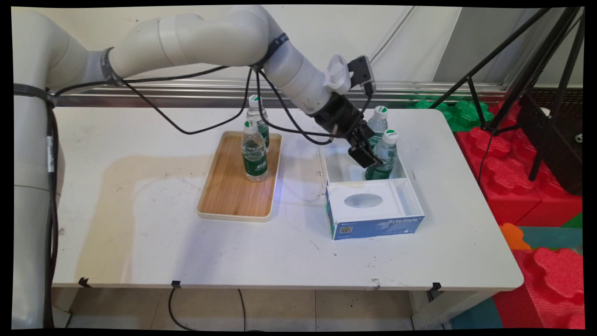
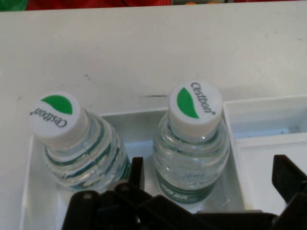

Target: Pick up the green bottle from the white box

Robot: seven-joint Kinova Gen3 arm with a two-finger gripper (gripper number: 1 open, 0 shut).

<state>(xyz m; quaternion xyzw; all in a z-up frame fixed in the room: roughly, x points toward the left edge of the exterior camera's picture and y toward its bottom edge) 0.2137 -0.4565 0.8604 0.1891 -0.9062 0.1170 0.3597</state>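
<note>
White table carries a wooden tray with two bottles, left of the white box. Gripper, fingers spread, approaches the nearer bottle at the box's far end; close squarely below its cap. Both views show the second bottle apart from it

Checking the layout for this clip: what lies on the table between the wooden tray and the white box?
Nothing: the main view shows bare table between the wooden tray and the white box, crossed only by a hanging black cable above it.
</note>
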